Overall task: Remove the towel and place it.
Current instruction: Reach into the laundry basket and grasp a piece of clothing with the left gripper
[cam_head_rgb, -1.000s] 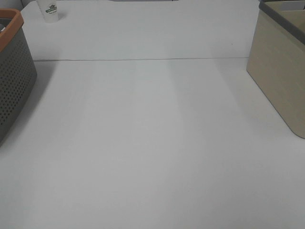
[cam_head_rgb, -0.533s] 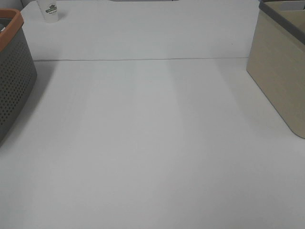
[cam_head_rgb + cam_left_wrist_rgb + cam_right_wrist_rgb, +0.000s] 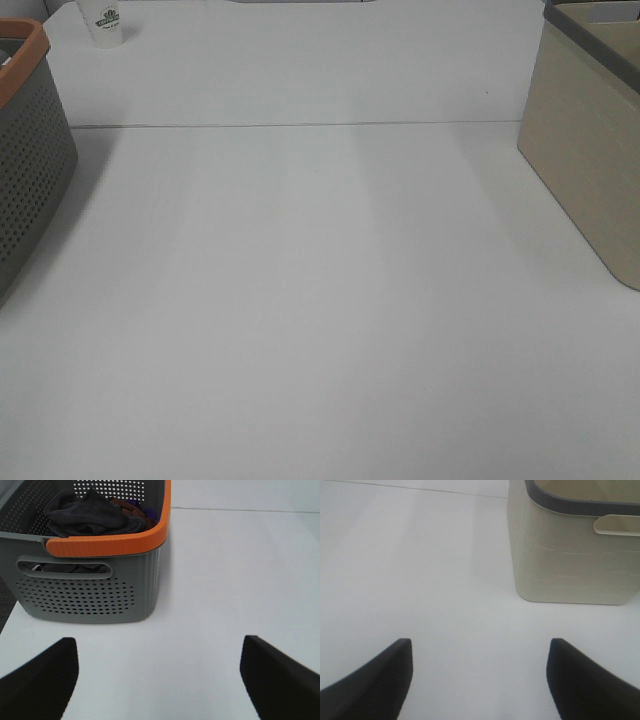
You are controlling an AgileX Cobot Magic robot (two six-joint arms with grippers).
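The towel (image 3: 87, 515), dark charcoal-grey and crumpled, lies inside the grey perforated basket with an orange rim (image 3: 107, 545) in the left wrist view, on top of other coloured cloth. My left gripper (image 3: 159, 677) is open and empty, over the table some way in front of that basket. My right gripper (image 3: 479, 677) is open and empty, over the table in front of the beige basket (image 3: 570, 565). Neither gripper shows in the exterior high view, where the grey basket (image 3: 30, 150) stands at the left edge and the towel is hidden.
The beige basket with a dark rim (image 3: 590, 150) stands at the right edge of the white table (image 3: 320, 300). A white paper cup (image 3: 105, 22) stands at the far left back. A seam (image 3: 300, 125) crosses the table.
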